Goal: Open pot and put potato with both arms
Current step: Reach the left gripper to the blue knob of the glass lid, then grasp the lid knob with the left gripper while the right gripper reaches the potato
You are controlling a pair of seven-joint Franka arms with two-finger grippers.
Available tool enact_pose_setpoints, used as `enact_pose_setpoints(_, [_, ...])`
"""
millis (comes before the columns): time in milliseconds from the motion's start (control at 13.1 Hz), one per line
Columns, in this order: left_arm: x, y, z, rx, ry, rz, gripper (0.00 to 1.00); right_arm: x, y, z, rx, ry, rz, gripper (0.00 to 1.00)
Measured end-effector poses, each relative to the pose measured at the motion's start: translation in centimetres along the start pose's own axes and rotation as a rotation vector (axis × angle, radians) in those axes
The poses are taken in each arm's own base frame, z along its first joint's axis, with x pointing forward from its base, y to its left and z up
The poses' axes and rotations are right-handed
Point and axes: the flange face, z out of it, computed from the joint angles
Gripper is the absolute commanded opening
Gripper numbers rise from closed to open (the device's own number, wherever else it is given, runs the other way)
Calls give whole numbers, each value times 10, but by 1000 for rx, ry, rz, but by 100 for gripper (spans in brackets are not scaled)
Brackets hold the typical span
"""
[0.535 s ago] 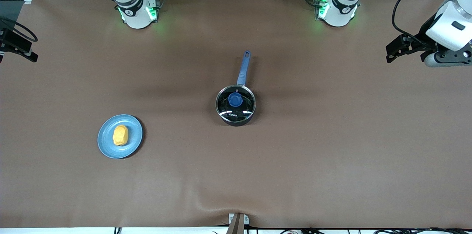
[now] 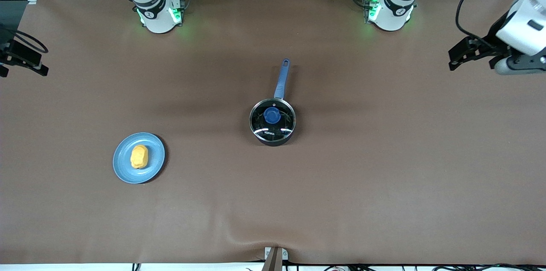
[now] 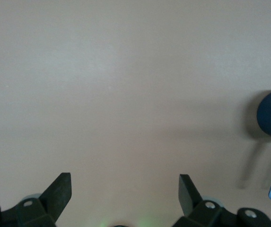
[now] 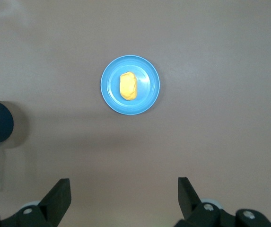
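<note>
pot (image 2: 272, 121) mid-surface, lid (image 2: 272, 118) on; potato (image 2: 139, 156) on plate (image 2: 158, 151) | left pincer (image 3: 125, 191), right pincer (image 4: 124, 194) open, empty | I must centre on the knob (image 2: 271, 115); lift straight

Black pot (image 2: 272, 123) sits mid-worktop with its glass lid (image 2: 272, 119) still on, blue handle (image 2: 281, 79) pointing toward the robot bases. Little yellow-orange potato (image 2: 139, 156) lies on a blue plate (image 2: 156, 164) toward the right arm's end.
</note>
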Motion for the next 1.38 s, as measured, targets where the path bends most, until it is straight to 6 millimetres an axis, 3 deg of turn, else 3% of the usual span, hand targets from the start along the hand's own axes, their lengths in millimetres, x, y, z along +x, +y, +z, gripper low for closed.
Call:
enact_pose_setpoints(229, [15, 72, 38, -40, -42, -47, 100, 4, -1, 6, 0, -10, -2, 100])
enact_pose_setpoints(535, [23, 211, 101, -65, -18, -142, 100, 12, 0, 21, 0, 8, -1, 100])
enact_pose_setpoints(764, [23, 290, 148, -100, 7, -185, 100, 20, -5, 37, -2, 30, -11, 100])
enact_pose_setpoints(1070, [18, 368, 204, -120, 46, -191, 100, 31, -16, 65, -3, 60, -29, 100])
enact_pose_setpoints(1376, [11, 415, 258, -137, 47, -354, 100, 36, -1, 97, -7, 61, -3, 100])
